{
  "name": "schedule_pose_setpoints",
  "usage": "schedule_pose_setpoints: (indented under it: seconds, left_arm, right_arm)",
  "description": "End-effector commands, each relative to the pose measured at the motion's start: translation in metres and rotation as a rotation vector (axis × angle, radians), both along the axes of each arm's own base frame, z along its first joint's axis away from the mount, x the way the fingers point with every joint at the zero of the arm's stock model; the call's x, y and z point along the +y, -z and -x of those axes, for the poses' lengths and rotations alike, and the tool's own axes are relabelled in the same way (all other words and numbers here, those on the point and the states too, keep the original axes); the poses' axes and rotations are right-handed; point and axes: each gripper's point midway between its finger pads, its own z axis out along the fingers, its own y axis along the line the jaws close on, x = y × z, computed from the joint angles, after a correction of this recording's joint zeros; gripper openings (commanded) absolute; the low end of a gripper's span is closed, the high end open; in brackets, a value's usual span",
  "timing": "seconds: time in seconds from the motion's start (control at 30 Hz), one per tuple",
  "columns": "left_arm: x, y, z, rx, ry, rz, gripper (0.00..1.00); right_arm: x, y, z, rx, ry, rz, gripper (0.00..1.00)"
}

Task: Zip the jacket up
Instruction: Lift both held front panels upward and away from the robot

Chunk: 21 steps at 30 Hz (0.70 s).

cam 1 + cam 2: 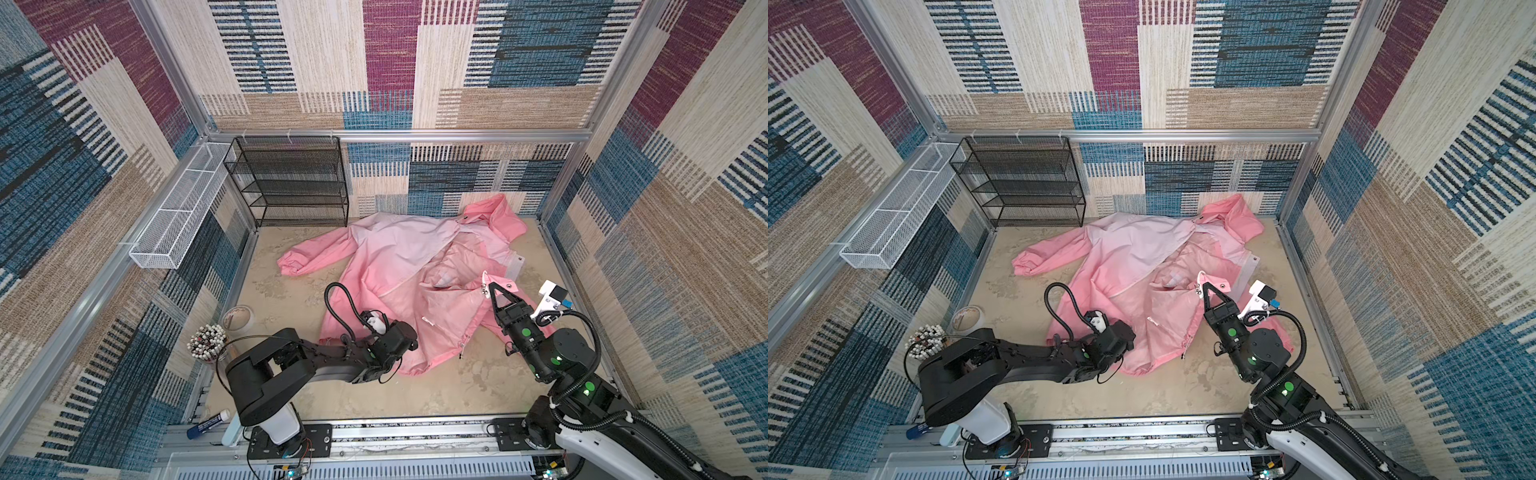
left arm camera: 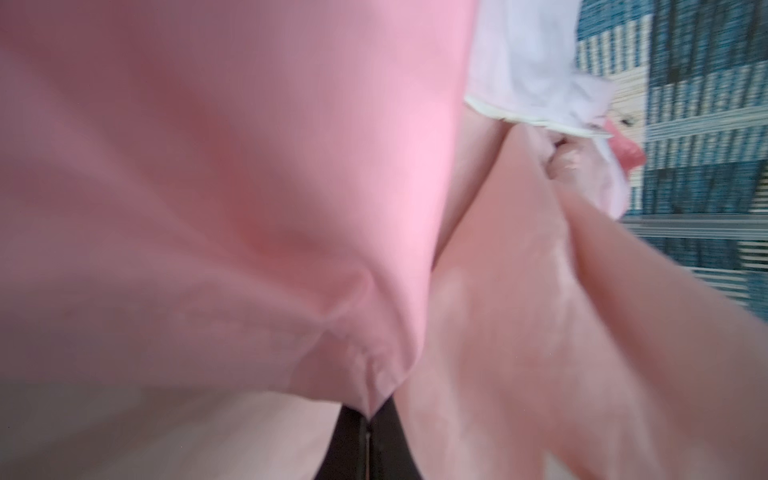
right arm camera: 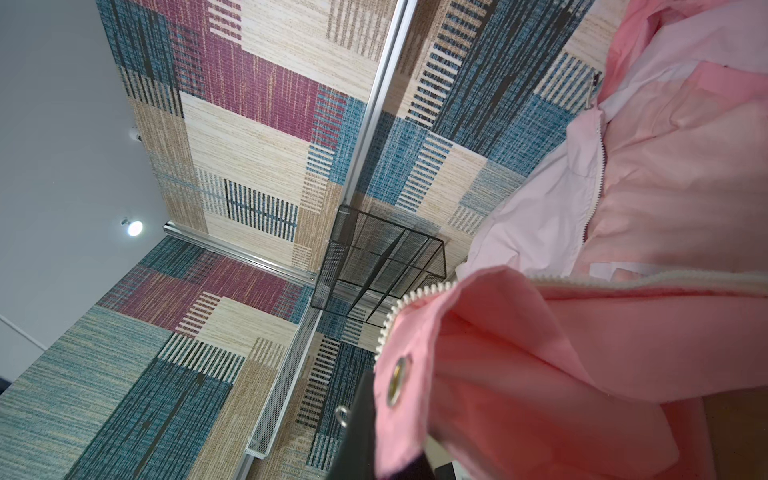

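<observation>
The left gripper (image 1: 412, 342) lies low at the near hem of the jacket (image 1: 390, 257). Its jaws are pinched together on a gathered tuck of pink cloth. In the left wrist view the black fingers (image 2: 345, 444) press together and the fabric puckers out at their tips (the rest of that view is blurred cloth).

The right gripper (image 1: 493, 286) is closed too. It nips the jacket's free front edge beside a metal eyelet (image 3: 398, 380) and holds it lifted off the table (image 1: 457, 386). The white zipper (image 3: 415, 300) runs along that raised edge, its teeth unjoined.

The jacket sprawls open across the middle of the table, lining up. One sleeve reaches left and the hood lies against the back wall.

Along the left side a white basket (image 1: 178, 216) hangs on the wall. A pen cup (image 1: 208, 338) and a tape roll (image 1: 239, 318) stand near the table's left edge, apart from the cloth. A black rack (image 1: 291, 183) fills the back left corner, its foot just beside the jacket's shoulder. Bare table runs along the near side between the two arms. On the right the cloth lies near the frame rail, leaving only a narrow strip.
</observation>
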Motion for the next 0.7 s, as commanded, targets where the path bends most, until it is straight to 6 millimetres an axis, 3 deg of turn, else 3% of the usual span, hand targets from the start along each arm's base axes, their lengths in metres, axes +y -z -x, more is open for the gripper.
schedule_pose_setpoints:
  seconds: [0.0,0.1,0.17,0.37,0.47,0.67]
  left_arm:
    - [-0.020,-0.091,-0.021,-0.313,0.083,0.136,0.00]
    - [-0.014,-0.146,-0.025,-0.508,0.113,0.200,0.00]
    - [-0.009,-0.171,-0.026,-0.613,0.123,0.244,0.00]
    - [-0.006,-0.208,-0.037,-0.774,0.146,0.447,0.00]
    - [-0.024,-0.247,-0.032,-0.892,0.246,0.440,0.00]
    - [-0.031,-0.309,-0.026,-1.073,0.304,0.445,0.00]
  right_arm:
    - [0.006,-0.034,0.008,-0.155,-0.052,-0.071,0.00]
    - [0.008,-0.048,0.012,-0.240,-0.070,-0.114,0.00]
    - [0.007,-0.055,0.016,-0.298,-0.074,-0.149,0.00]
    - [0.007,-0.079,0.022,-0.438,-0.067,-0.163,0.00]
    - [0.013,-0.094,0.025,-0.521,-0.071,-0.123,0.00]
    - [0.015,-0.128,0.039,-0.733,-0.023,-0.050,0.00]
